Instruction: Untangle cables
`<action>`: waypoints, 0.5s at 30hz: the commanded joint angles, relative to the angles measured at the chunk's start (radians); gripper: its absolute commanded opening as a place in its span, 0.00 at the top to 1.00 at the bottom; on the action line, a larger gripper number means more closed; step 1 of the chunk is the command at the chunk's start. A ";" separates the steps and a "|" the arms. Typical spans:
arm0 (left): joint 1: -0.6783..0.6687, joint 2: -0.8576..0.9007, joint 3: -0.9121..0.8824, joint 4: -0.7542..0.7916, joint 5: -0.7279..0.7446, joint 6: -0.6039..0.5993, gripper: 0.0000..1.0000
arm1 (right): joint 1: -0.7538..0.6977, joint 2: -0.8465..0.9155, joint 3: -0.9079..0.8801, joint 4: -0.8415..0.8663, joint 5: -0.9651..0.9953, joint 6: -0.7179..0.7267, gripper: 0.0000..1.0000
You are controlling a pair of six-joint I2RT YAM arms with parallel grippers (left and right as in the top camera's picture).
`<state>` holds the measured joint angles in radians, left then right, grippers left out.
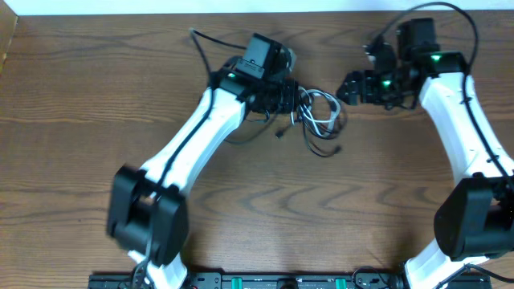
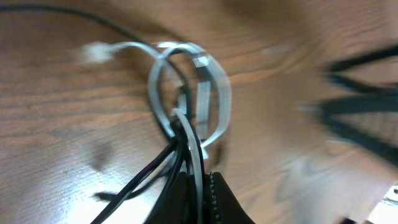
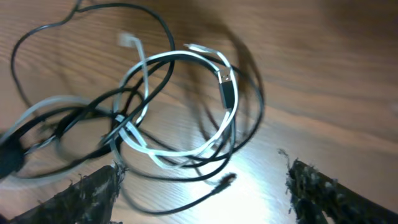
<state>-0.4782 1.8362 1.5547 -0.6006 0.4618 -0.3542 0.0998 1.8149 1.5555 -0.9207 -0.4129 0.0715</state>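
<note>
Overhead: the cables (image 1: 321,119) hang tangled above the middle of the bench, between the left gripper (image 1: 291,99) and the right gripper (image 1: 345,87).

Left wrist: its fingers (image 2: 227,208) are pinched tight on the cables, one white cable (image 2: 224,99) and a few black strands.

Right wrist: its fingers (image 3: 87,193) are spread wide and hold nothing. One white cable shows; the black ones are too knotted to count.

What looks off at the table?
Only the cables: a snarl, with the white cable looped through black ones. Left gripper is shut on several strands; right gripper is open beside them. No visible damage.
</note>
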 commanded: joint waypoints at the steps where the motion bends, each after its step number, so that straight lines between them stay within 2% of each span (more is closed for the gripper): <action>1: -0.002 -0.066 0.013 -0.026 0.002 0.016 0.93 | 0.050 0.003 0.001 0.030 -0.028 -0.010 0.21; 3: 0.004 -0.088 0.013 -0.039 0.027 0.017 0.93 | 0.065 0.003 0.001 0.051 -0.060 -0.024 0.34; 4: 0.020 -0.093 0.013 -0.043 0.101 0.017 0.92 | 0.071 0.003 0.001 0.065 -0.105 -0.076 0.40; 11: 0.139 -0.092 0.013 -0.046 0.354 0.014 0.92 | 0.078 0.003 0.000 0.058 -0.229 -0.366 0.40; 15: 0.196 -0.092 0.013 -0.046 0.471 0.000 0.93 | 0.078 0.005 0.000 0.031 -0.336 -0.555 0.34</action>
<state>-0.3210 1.7542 1.5547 -0.6472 0.7673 -0.3511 0.1669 1.8149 1.5555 -0.8780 -0.6159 -0.2600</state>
